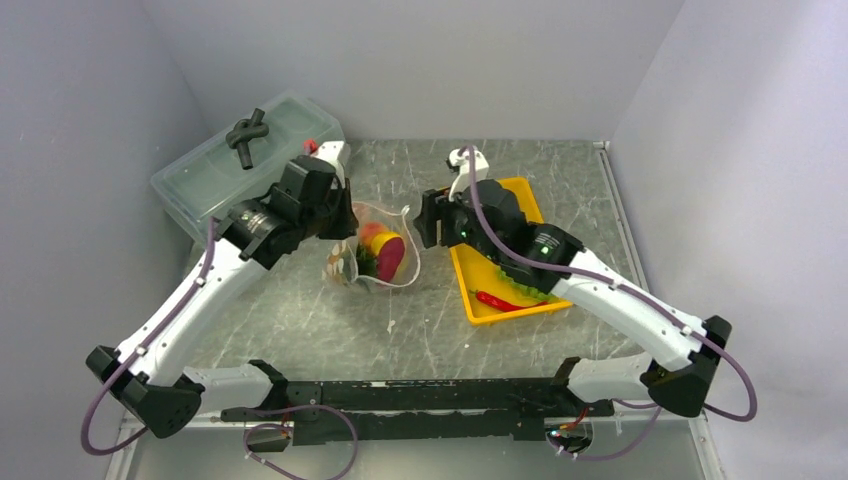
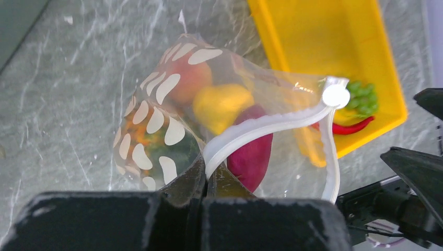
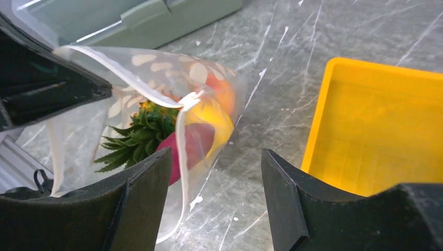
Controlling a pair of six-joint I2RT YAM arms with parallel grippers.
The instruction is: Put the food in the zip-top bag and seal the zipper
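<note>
The clear dotted zip-top bag point(image 1: 375, 258) is held up at the table's middle, its mouth open toward the right arm. It holds the pineapple point(image 2: 167, 146), peach point(image 2: 190, 78), yellow fruit point(image 2: 222, 102) and dark purple piece point(image 2: 253, 157). My left gripper point(image 2: 209, 172) is shut on the whitish zipper point(image 2: 261, 128) at the mouth edge. My right gripper point(image 3: 217, 172) is open and empty just right of the bag's mouth point(image 3: 180, 141), above the table. The green grapes point(image 2: 363, 97) and red chili point(image 1: 505, 301) lie in the yellow tray point(image 1: 462, 280).
The large translucent lidded box point(image 1: 220, 165) stands at the back left with a black fitting point(image 1: 247, 132) on its lid. The yellow tray is under the right arm. Grey walls close in the left, back and right sides.
</note>
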